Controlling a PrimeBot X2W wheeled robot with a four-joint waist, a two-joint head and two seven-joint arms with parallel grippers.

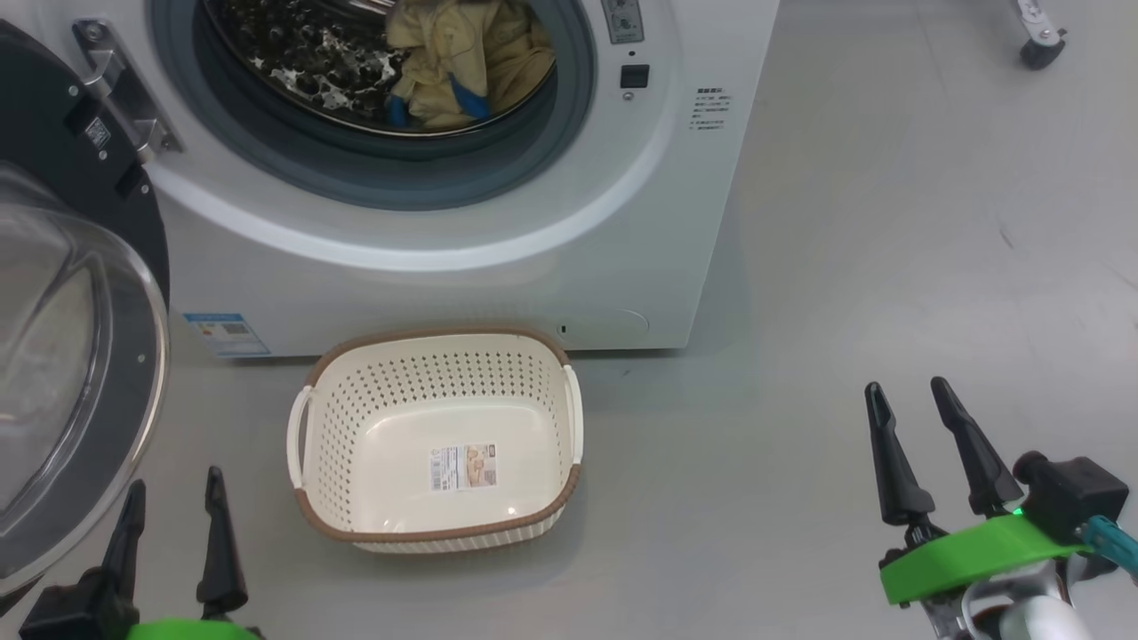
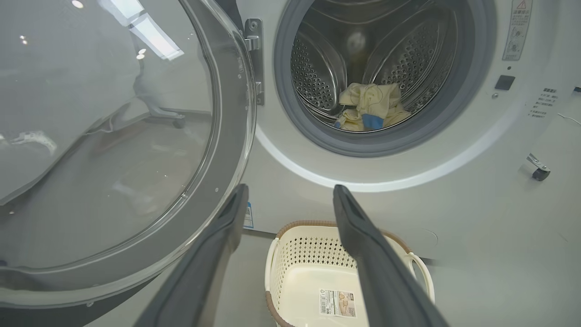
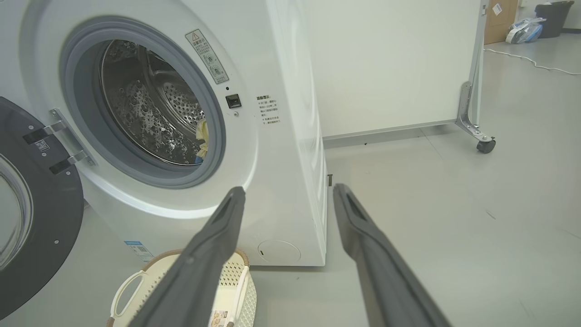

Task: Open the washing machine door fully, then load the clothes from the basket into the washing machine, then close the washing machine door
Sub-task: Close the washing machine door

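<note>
Leftward, the door flanks the basket; left gripper and right gripper jaws apart.

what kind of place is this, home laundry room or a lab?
Probably a lab or test space, not a home: the washing machine stands free on an open grey floor, next to a white partition on a castor wheel, with a loose cable trailing beyond.
</note>
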